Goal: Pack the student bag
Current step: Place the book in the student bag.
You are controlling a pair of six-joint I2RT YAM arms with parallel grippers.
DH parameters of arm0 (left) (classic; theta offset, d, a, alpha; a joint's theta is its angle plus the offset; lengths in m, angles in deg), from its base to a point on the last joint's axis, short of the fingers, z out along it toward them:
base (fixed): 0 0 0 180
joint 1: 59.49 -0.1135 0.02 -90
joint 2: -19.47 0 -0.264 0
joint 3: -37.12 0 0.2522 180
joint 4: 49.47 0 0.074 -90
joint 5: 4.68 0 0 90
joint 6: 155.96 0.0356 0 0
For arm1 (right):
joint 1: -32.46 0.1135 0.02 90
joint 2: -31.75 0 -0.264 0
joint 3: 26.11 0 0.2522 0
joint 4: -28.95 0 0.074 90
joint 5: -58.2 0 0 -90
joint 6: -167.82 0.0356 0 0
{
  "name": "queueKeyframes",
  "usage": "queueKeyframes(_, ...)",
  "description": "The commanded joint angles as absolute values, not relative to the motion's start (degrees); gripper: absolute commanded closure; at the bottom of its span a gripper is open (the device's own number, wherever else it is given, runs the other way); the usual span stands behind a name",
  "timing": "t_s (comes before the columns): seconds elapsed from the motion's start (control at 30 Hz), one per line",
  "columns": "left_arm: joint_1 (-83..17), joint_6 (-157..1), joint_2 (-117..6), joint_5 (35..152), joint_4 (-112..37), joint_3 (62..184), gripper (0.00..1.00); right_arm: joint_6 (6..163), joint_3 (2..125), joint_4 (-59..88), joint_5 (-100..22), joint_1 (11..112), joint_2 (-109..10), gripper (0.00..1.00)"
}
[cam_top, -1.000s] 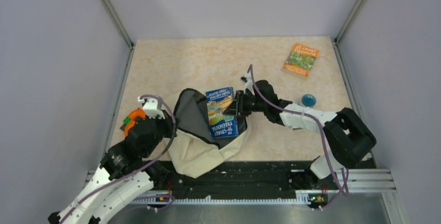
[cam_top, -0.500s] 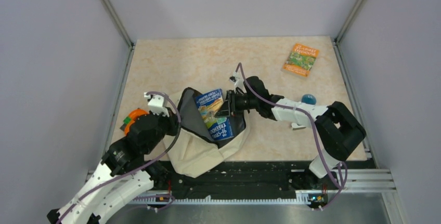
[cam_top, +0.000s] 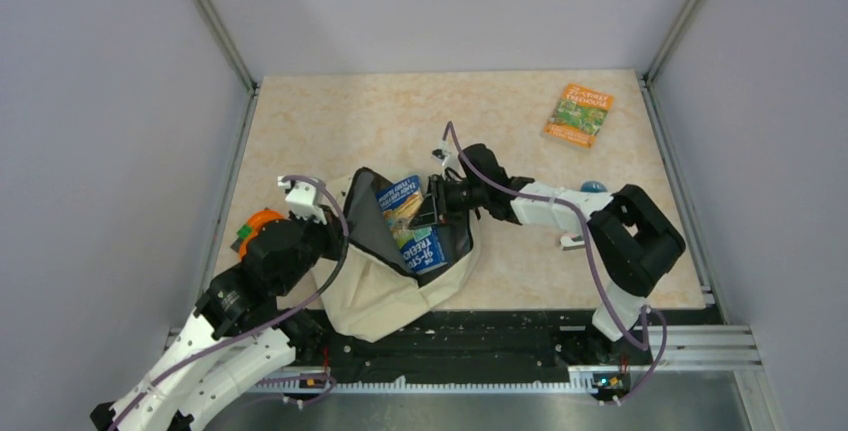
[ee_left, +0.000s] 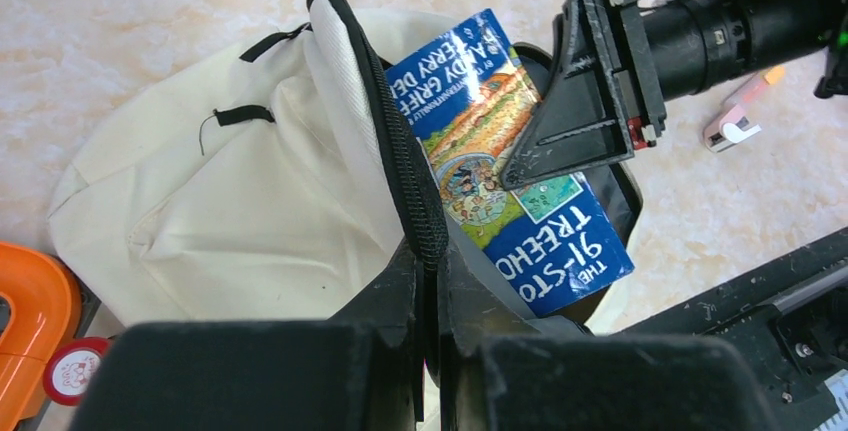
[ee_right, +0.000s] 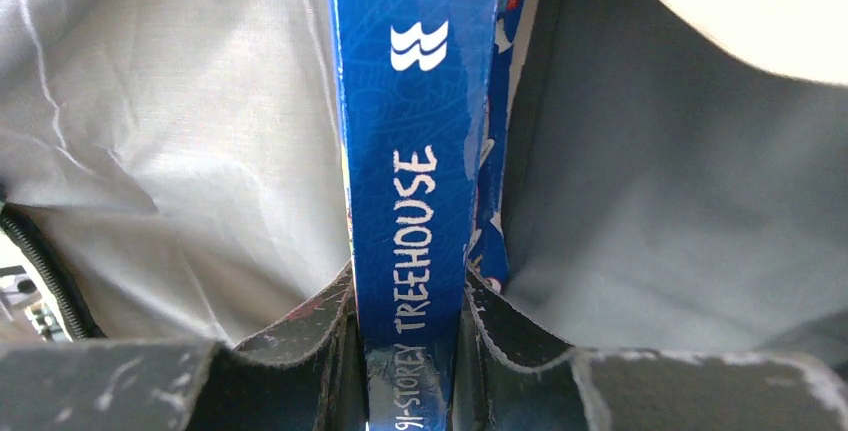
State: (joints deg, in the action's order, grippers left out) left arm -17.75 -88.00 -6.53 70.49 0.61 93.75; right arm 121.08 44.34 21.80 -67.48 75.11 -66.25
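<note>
Cream-beige fabric, soft and creased, forms the slumped student bag (cam_top: 375, 296). Crinkled grey lining shows at its mouth, which is edged by a black toothed zipper (ee_left: 398, 146). The left pincer (ee_left: 430, 271) is pressed together on that zipper rim, holding it raised. The right pincer (ee_right: 408, 301) pinches the glossy blue paperback (ee_left: 470, 141) by its spine, and the flat book slants into the mouth just ahead of its fingers. Compared with a second ago, the book and the right pincer have shifted slightly left.
</note>
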Motion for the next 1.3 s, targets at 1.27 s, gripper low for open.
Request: queueKeyframes(1.27,-17.7,-86.9,-5.6,73.5,-6.5,93.7,1.00,109.8,57.0,14.6,-56.7,79.5,-83.1,1.00)
